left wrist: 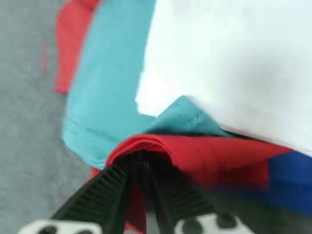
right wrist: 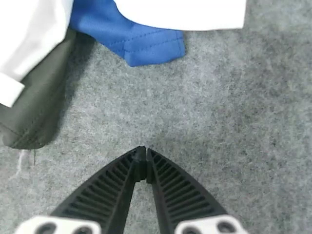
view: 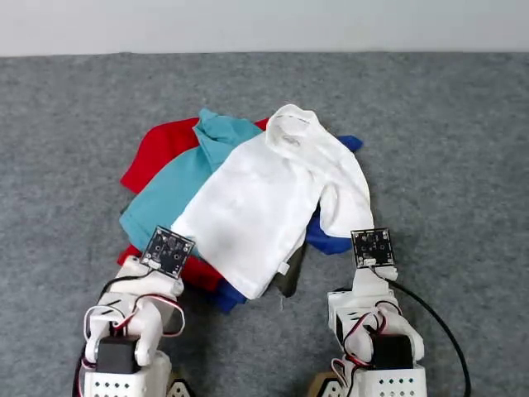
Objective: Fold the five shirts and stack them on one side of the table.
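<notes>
**Shirts, five, unfolded, in one overlapping pile at the centre of the high view.**
- White shirt: on top, lying diagonally, collar toward the upper centre of the frame.
- Teal shirt: under the white one, showing to its left.
- Red shirt: under the teal one, showing at the pile's upper left and again at its lower left edge.
- Blue shirt: low in the pile, showing at the right edge and the bottom edge.
- Dark shirt: a sliver below the white hem, lower centre.

**Table:** grey, felt-like surface.

**Left arm:** lower left of the high view, wrist at the pile's lower left edge. Left gripper has its fingers pressed together, tips at a raised fold of the red shirt. Whether cloth is caught between them cannot be told.

**Right arm:** lower right of the high view. Right gripper is clenched on nothing, over bare table, near the blue sleeve and the dark shirt and touching neither.
</notes>
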